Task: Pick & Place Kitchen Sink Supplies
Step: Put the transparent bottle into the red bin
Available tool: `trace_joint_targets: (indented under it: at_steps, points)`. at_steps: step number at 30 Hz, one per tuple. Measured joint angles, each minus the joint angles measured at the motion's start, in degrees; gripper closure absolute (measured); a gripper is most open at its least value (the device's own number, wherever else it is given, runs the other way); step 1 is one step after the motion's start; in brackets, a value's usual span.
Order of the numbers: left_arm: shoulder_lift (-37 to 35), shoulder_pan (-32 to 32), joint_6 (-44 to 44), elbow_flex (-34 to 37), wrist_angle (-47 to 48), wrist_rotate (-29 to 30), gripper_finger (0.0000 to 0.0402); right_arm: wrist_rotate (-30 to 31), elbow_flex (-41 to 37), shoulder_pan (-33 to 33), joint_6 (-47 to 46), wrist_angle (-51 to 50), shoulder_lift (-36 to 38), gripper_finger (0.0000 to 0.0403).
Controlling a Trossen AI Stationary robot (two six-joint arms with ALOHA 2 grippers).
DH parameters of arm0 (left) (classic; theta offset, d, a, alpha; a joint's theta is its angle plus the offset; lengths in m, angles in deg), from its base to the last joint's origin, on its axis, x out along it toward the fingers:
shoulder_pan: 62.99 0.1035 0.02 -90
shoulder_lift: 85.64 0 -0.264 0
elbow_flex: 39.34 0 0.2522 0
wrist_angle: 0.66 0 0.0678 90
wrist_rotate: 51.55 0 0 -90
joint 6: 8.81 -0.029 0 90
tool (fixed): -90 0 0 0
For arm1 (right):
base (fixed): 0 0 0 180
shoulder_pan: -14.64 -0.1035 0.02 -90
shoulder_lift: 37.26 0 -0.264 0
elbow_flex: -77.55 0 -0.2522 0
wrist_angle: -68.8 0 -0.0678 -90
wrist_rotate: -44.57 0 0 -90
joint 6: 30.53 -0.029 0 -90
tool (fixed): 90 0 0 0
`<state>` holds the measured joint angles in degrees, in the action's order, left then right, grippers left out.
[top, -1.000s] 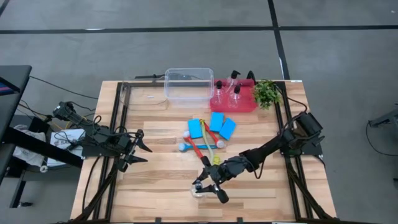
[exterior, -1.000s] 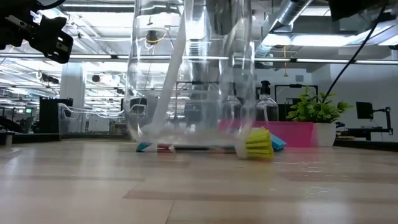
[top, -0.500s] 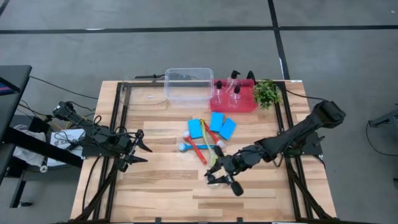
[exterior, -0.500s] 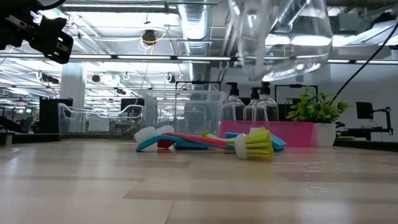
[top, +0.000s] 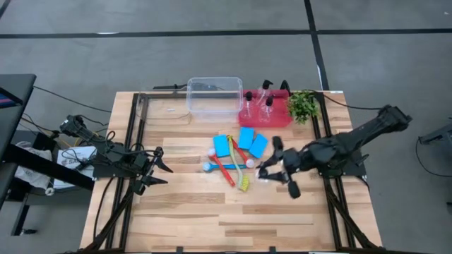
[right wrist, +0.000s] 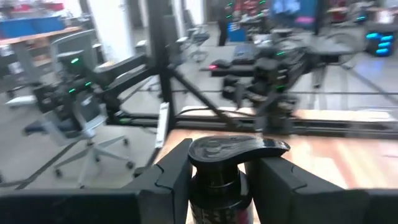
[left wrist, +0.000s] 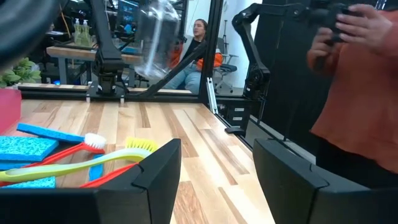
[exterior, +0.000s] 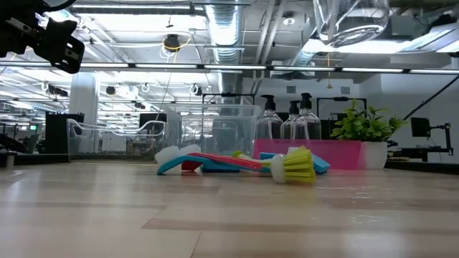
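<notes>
My right gripper is shut on a small clear bottle with a black pump top, held high over the table's right half. Only the bottle's base shows at the top of the low view. Three more such bottles stand in the red tray. Three blue sponges lie flat mid-table. The red, blue and yellow-green brushes lie beside them. My left gripper waits open at the table's left, level. My right gripper pinches the bottle's black neck, just under the pump top, between its two fingers. The fingers come in level from the table's right side. The bottle is upright and lifted clear, its clear body hanging below the fingers.
A clear plastic tub stands at the far edge beside the red tray, and a small green plant stands to the tray's right. Bare wood stretches along the near half of the table. A person stands beyond the table's edge.
My right gripper has risen from near the table's front edge and gone toward the far right, holding the bottle. The bottle hung a little above the wood a second ago and now hangs well clear of it.
</notes>
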<state>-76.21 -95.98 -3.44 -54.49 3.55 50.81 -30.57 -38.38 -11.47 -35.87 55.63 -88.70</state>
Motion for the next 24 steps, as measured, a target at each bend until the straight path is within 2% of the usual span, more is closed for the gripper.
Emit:
trace_joint_targets:
  at_steps: [6,14,19,24]
  points:
    - [0.0,0.0,0.0,0.0,-0.01,0.01,0.0199,10.14,0.0,0.08,4.04,-4.31,7.5,0.0255]
    - [0.0,-0.02,0.0,0.0,0.01,0.0,0.0199,26.82,0.0,4.75,5.38,-7.06,12.85,0.0282]
    - [0.0,-0.02,0.0,0.0,0.01,0.02,0.0199,30.26,0.08,12.78,9.85,-5.14,13.46,0.0269]
    - [0.0,-0.02,0.0,0.0,0.01,0.0,0.0199,30.09,0.09,23.7,10.4,-3.36,13.19,0.0263]
